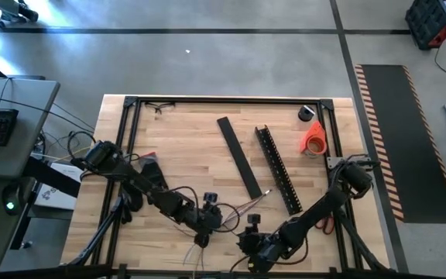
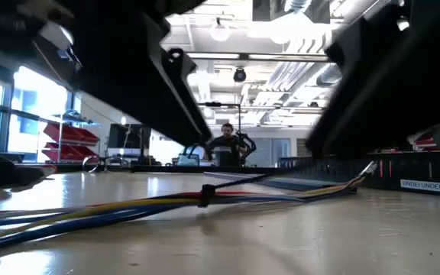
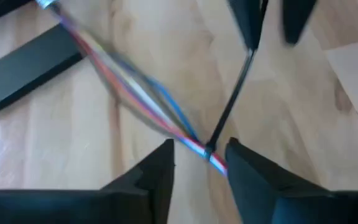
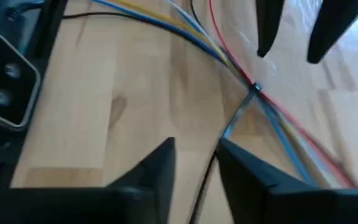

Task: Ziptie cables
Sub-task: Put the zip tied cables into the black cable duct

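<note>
The cables (image 1: 231,208) lie on the table (image 1: 184,147) between both arms.

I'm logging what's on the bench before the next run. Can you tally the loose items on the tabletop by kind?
Bundle of thin coloured cables cinched by a black zip tie: 1
Long black slotted channel bar: 1
Flat black strip: 1
Orange tape roll: 1
Small black roll: 1
Pair of clear safety glasses: 1
Total: 6

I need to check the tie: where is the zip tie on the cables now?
In the low view the zip tie wraps the cables mid-table; from above, that spot lies near the front edge, between the left tool and right tool.
</note>
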Tool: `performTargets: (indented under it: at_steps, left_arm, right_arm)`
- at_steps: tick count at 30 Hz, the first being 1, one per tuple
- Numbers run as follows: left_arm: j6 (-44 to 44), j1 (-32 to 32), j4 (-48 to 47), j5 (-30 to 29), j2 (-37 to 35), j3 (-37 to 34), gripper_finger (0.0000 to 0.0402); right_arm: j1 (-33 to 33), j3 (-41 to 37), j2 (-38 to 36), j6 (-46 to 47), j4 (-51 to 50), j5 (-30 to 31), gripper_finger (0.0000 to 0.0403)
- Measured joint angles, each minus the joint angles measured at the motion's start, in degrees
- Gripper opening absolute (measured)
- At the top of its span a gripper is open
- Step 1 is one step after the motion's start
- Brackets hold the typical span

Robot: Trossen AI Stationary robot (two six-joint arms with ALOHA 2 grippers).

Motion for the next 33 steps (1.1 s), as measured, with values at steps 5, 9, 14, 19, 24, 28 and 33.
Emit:
performTargets:
  at_steps: [5,9,14,19,24,28,33]
  left_arm:
    - [-6.04,-1.37,-3.72,-0.62,-2.49,0.84,0.0159]
    - [-11.56,-3.05,-1.21,-1.92,-1.94,0.16,0.0163]
    - [-18.43,-4.96,-1.12,-8.58,-0.23,-0.79,0.0161]
    - [-23.30,-4.73,2.53,-10.15,3.99,-0.77,0.0161]
    - [-26.68,-3.36,3.50,-6.44,7.16,-0.76,0.0161]
    - [-27.28,-2.42,2.88,-2.05,7.73,-0.51,0.0147]
    - [-25.64,-1.85,0.10,3.70,7.83,-0.41,0.0064]
  right_arm:
    - [-0.28,6.30,-1.69,-6.21,-11.13,-2.36,0.0183]
    - [-0.24,10.29,-3.47,-9.22,-18.45,-2.43,0.0232]
    - [0.17,11.59,-6.55,-8.40,-26.01,-2.11,0.0256]
    - [1.61,11.59,-10.71,-4.13,-32.05,-2.47,0.0254]
    - [4.81,11.61,-16.15,-0.99,-34.07,-2.40,0.0254]
    - [7.17,11.63,-18.93,1.14,-34.49,-1.87,0.0254]
    - [9.02,11.42,-20.02,1.22,-32.10,-4.66,0.0254]
